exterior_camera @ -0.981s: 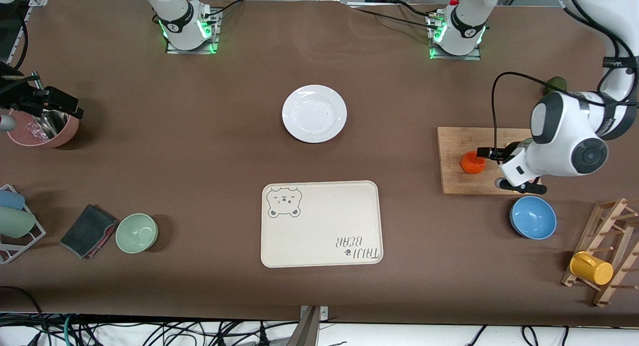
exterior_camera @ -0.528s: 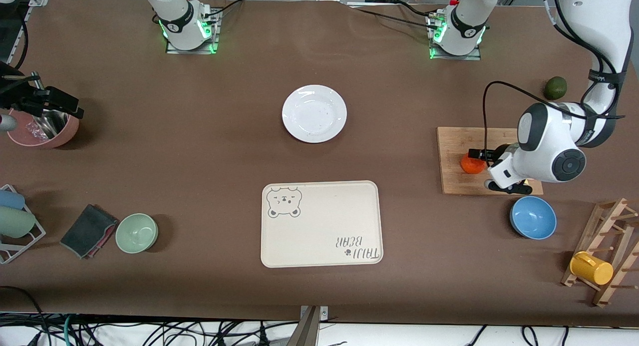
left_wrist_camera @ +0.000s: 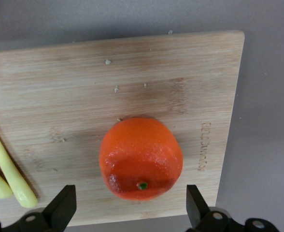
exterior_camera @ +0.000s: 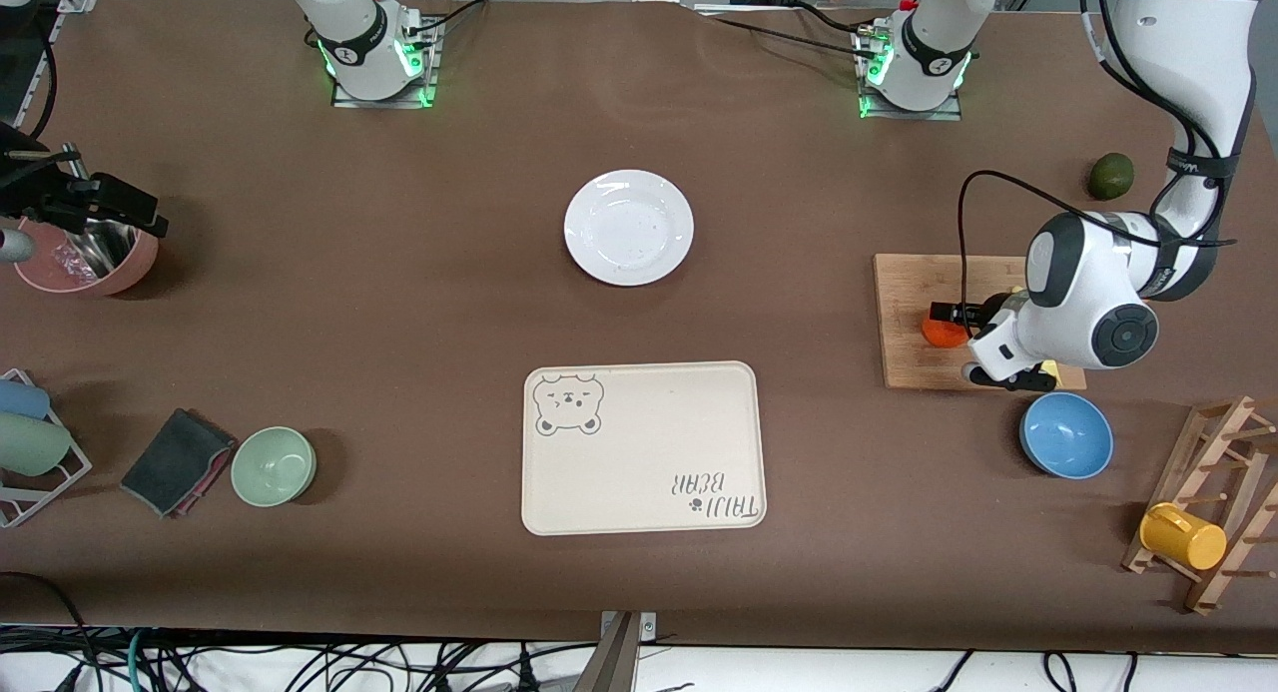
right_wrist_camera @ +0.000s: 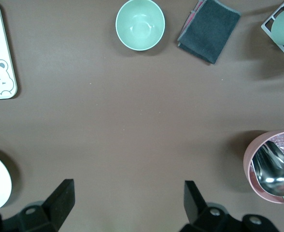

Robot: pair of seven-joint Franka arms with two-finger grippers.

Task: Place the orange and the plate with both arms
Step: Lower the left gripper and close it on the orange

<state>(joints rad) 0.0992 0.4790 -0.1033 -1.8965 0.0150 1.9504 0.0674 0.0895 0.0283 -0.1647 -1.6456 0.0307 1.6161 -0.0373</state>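
The orange (left_wrist_camera: 141, 158) is seen resting on a wooden cutting board (left_wrist_camera: 156, 72), toward the left arm's end of the surface (exterior_camera: 399, 273). It is not yet bracketed by the left end effector (left_wrist_camera: 130, 212), whose fingers (left_wrist_camera: 61, 207) are spread wide above and short of the fruit without touching it; nothing is grasped yet. The step in hand is judged to be the approach to the orange. For the next move, a further descent is probably called for, so that the pads sit level with the fruit's widest part, followed by a closing of the fingers.

The plate (exterior_camera: 628, 227) lies untouched near the middle of the surface, farther from the front camera than a bear-print tray (exterior_camera: 641, 448). The right end effector (right_wrist_camera: 127, 208) is held released over bare surface beside a pink bowl (right_wrist_camera: 273, 166), and its arm is judged to be waiting.
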